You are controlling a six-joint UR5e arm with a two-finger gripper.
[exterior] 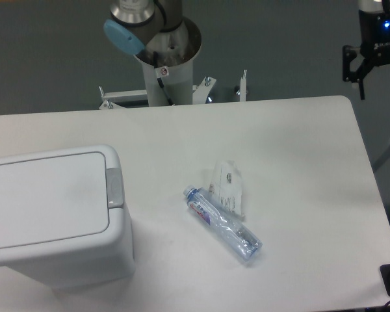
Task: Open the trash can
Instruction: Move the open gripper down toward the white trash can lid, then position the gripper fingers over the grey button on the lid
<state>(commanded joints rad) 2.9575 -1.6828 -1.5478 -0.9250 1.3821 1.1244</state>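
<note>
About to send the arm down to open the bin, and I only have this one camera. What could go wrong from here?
1. The gripper hangs at the far right edge, the trash can at the far left; a low sweep across could hit the bottle and the clear bag lying mid-table.
2. The grey push tab is narrow; pressing off-centre may land on the closed lid instead.
3. The can sits near the table's front edge; a sideways push may shift it.

The trash can (55,214) looks smooth matt white plastic; the bottle (222,222) clear, glossy plastic.
</note>
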